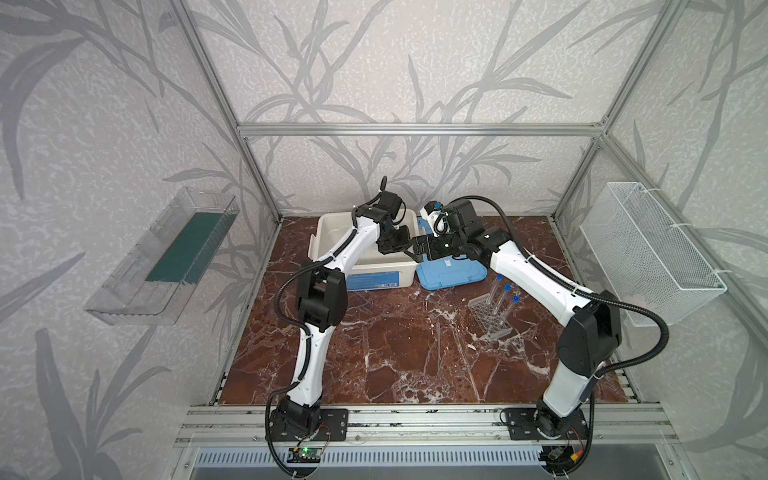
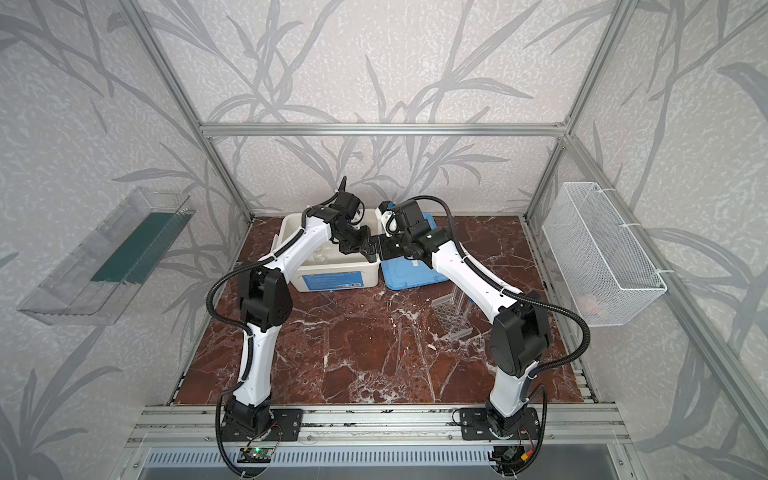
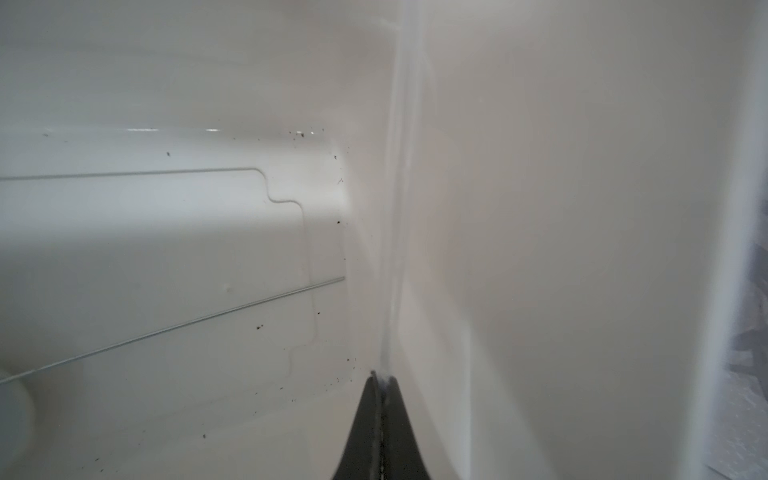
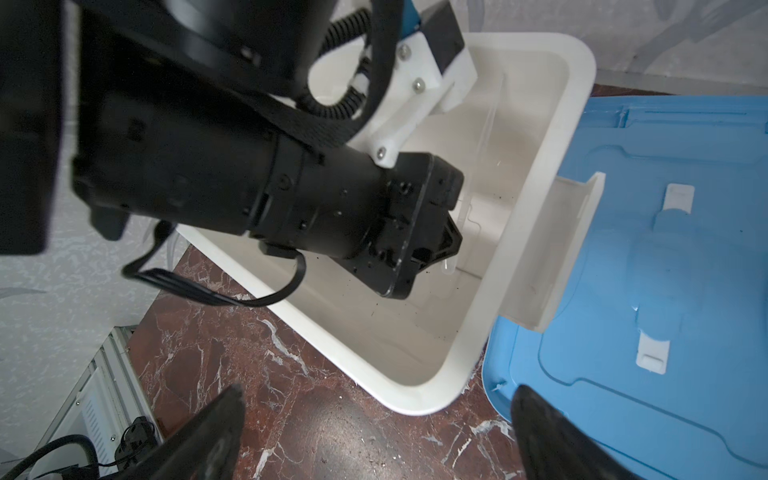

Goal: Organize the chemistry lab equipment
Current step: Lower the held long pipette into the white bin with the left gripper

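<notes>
**Colleague:** Where did you have everything at that point?

**Me:** My left gripper [image 3: 380,376] was down inside the large white plastic tub [image 4: 582,91]. Its jaws were pinched shut on a thin clear pipette [image 3: 395,208] that stood up along the tub's inner corner. My right gripper [image 4: 378,388] hung empty with its jaws spread wide over the tub's near corner, next to the flat blue plastic lid [image 4: 727,208] lying on the red marble tabletop [image 1: 395,353]. The three clear blue-capped test tubes [image 1: 503,301] stood tilted in the clear gridded tube rack [image 1: 486,320], well apart from both grippers.

**Colleague:** What worried you?

**Me:** Mostly how crowded it was. In both top views the two grippers sat just beside each other over the tub rim, so I judged that a careless swing of either wrist could knock them together. The pipette was slim and slick and caught only at the very fingertips. If it dragged against the wall on the way up, it could twist out or drop. A second thin clear line [image 3: 187,325] lay across the tub floor. I took it for another pipette, and pressing lower could crush it. My right forearm also passed just beside the tubes, so a low retreat could topple the rack.
</notes>
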